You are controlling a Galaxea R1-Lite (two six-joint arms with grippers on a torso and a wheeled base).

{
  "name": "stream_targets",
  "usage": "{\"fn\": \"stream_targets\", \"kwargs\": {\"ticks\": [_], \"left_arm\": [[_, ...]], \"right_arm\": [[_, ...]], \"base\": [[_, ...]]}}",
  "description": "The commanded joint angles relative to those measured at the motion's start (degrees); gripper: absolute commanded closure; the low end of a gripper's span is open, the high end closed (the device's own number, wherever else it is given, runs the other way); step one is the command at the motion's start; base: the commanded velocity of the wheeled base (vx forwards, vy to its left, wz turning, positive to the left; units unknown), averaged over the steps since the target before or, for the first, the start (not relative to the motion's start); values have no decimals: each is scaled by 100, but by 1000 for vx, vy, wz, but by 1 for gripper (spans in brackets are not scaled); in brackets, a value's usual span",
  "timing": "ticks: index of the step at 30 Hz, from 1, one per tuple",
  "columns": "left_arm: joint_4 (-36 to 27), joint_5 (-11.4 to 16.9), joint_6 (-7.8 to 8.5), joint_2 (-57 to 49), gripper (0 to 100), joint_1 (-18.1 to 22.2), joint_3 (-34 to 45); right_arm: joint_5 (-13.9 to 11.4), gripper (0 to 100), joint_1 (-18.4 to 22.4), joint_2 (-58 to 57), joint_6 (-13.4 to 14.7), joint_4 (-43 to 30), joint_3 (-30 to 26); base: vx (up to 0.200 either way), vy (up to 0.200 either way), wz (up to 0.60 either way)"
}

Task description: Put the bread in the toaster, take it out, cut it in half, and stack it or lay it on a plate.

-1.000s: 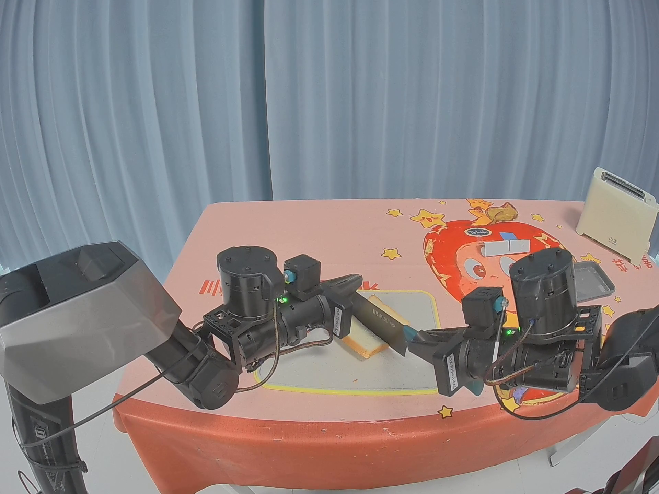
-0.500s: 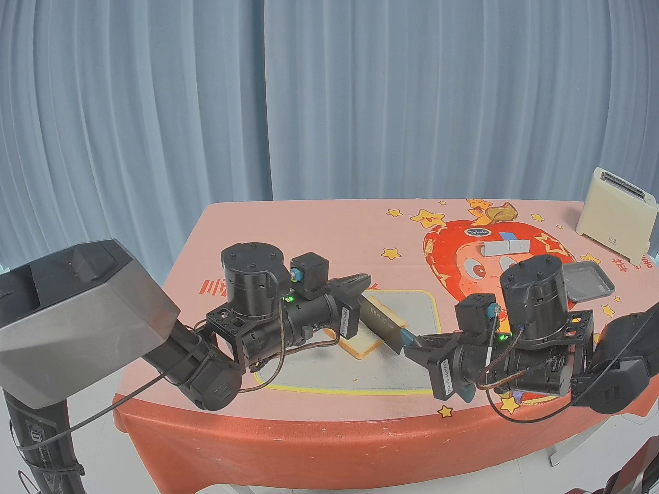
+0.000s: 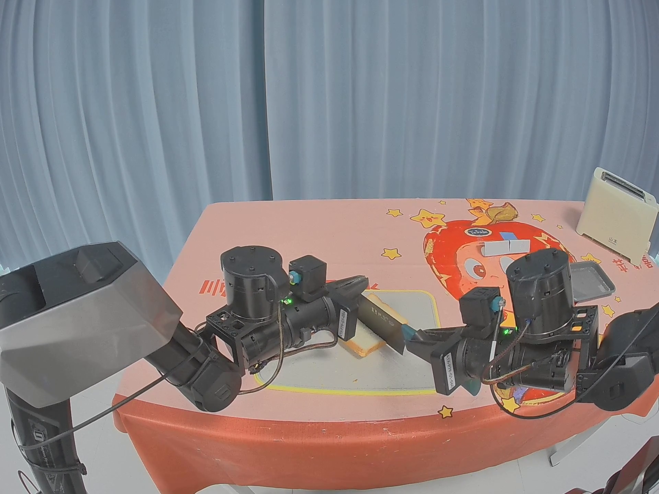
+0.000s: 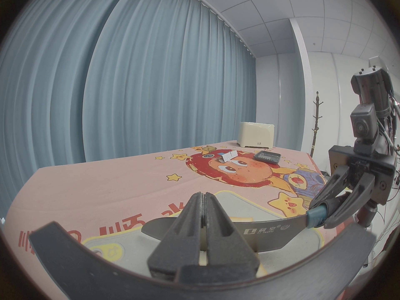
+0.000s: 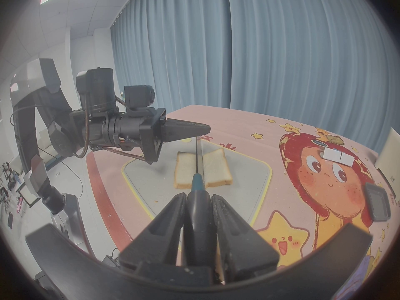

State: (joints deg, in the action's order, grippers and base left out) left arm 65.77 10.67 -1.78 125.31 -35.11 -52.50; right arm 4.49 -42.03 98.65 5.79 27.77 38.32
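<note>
A slice of bread [image 3: 362,343] [image 5: 212,168] lies on the grey cutting mat [image 3: 322,372]. My right gripper [image 3: 414,342] [image 5: 199,196] is shut on the teal handle of a knife [image 3: 382,324] [image 4: 266,231]. The blade stands edge-down along the middle of the slice. My left gripper [image 3: 360,284] [image 4: 203,200] [image 5: 202,128] is shut with nothing in it. It lies across the blade's back, near the tip. The cream toaster [image 3: 618,214] [image 4: 256,135] stands at the table's far right. A grey plate [image 3: 592,281] [image 4: 267,156] lies in front of the toaster.
The table has an orange cartoon-print cloth [image 3: 309,241]. Two grey tape strips [image 3: 506,247] lie on the print, behind my right arm. Blue curtains hang behind the table. The table's front edge runs close below both arms.
My right arm pushed the knife forward and down half a second ago, then drew back to about where it began. My left gripper edged slightly right and stayed shut.
</note>
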Motion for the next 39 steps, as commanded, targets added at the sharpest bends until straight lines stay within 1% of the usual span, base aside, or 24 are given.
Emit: {"fn": "stream_targets", "kwargs": {"ticks": [1,7,13,23,33,39], "left_arm": [[-11,-3,-15,-6,100,-5,56],[6,-3,-7,46,100,-31,197],[6,-3,-7,38,100,-40,170],[-47,-3,-7,-121,100,-22,30],[-20,-3,-7,-59,100,-22,83],[-29,-3,-7,-279,100,4,135]], "right_arm": [[8,100,11,-135,1,9,1],[8,100,11,-170,1,-17,-17],[8,100,20,-12,-8,-88,-52],[17,100,-15,155,1,0,-52],[8,100,-7,-118,1,9,-26],[8,100,2,-126,1,18,1]], "base": [[0,0,0],[0,0,0],[0,0,0],[0,0,0],[0,0,0],[0,0,0]]}}
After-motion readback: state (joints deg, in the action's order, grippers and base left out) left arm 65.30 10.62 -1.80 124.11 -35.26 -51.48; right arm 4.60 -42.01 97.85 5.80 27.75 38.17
